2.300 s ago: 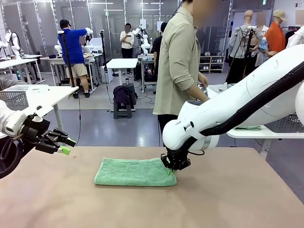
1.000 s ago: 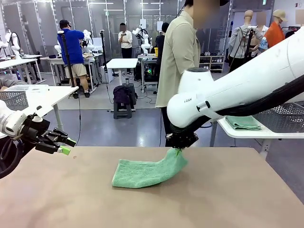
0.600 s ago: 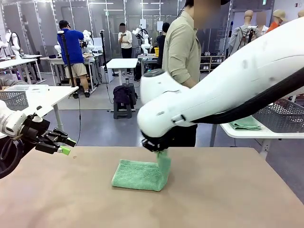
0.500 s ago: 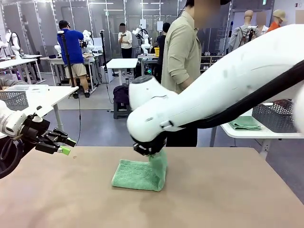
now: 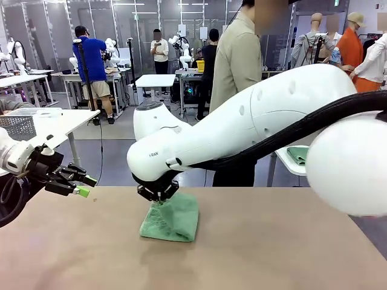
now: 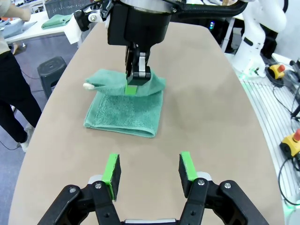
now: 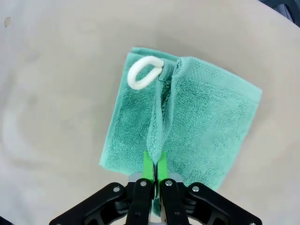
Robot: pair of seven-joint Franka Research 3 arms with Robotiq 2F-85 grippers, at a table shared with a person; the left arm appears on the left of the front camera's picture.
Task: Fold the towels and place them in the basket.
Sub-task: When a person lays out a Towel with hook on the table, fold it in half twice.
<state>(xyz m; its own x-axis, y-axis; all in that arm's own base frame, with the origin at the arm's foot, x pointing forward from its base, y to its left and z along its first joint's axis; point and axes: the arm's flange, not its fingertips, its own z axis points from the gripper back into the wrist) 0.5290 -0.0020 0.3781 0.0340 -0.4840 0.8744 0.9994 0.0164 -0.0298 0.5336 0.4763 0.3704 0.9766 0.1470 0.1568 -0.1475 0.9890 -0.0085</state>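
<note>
Your right tool [image 7: 153, 161] is clamped tight on a raised ridge of the sea-green towel [image 5: 172, 219], pinching it just above the rest of the cloth. The towel lies near the middle of the counter [image 5: 290, 241], doubled into a rough square. Its white loop label [image 7: 144, 72] pokes out at one corner, beside the pinched ridge. Your left tool [image 6: 149, 164] hangs over the counter's left side, well apart from the towel, jaws moderately wide with nothing between them.

By my reading you are in the folding step, with the held flap nearly laid across the layers below. The next move calls for lowering that flap so its edges meet those beneath, then letting go without dragging the cloth askew. The basket [image 6: 70, 5] sits on a side table off the counter's far right, so the placing is not yet begun.
</note>
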